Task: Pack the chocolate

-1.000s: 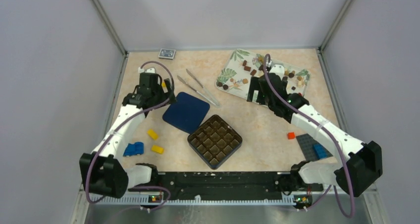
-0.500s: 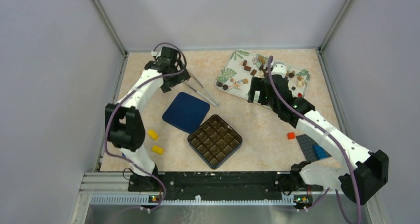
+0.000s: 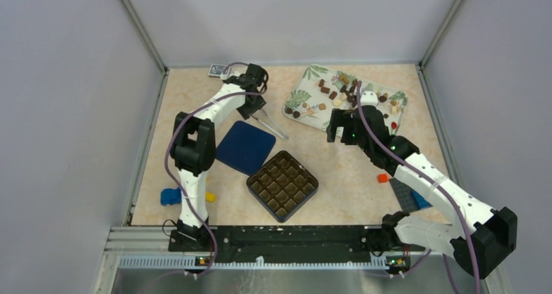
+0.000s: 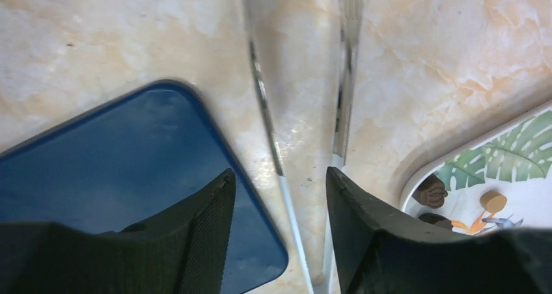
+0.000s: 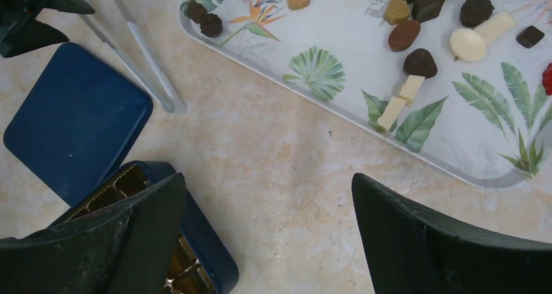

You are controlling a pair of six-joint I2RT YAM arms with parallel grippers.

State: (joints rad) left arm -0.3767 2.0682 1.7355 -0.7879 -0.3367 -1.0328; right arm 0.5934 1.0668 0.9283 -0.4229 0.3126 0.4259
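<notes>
The chocolate (image 3: pixel 323 89) (image 5: pixel 420 63) lies as many small dark, brown and cream pieces on a leaf-printed tray (image 3: pixel 311 78) (image 5: pixel 351 27) at the back right. A blue box (image 3: pixel 282 185) (image 5: pixel 215 255) with empty compartments sits at the front centre, and its blue lid (image 3: pixel 245 147) (image 4: pixel 130 151) lies beside it. Metal tongs (image 3: pixel 270 123) (image 4: pixel 267 125) lie between lid and tray. My left gripper (image 3: pixel 258 108) (image 4: pixel 280 177) hangs low over the tongs, partly closed, with both tong arms between its jaws and a gap left. My right gripper (image 3: pixel 340 126) (image 5: pixel 270 180) stands wide open over bare table between tray and box.
A blue brick (image 3: pixel 170 196) and a yellow brick (image 3: pixel 209 196) lie at the front left. An orange brick (image 3: pixel 383 177) and a grey baseplate (image 3: pixel 407 191) sit at the right. A small card pack (image 3: pixel 219 69) rests by the back wall.
My left arm has swung from the table's left side across to the tongs, and its jaws have narrowed around them. The right gripper has shifted only slightly near the tray.
</notes>
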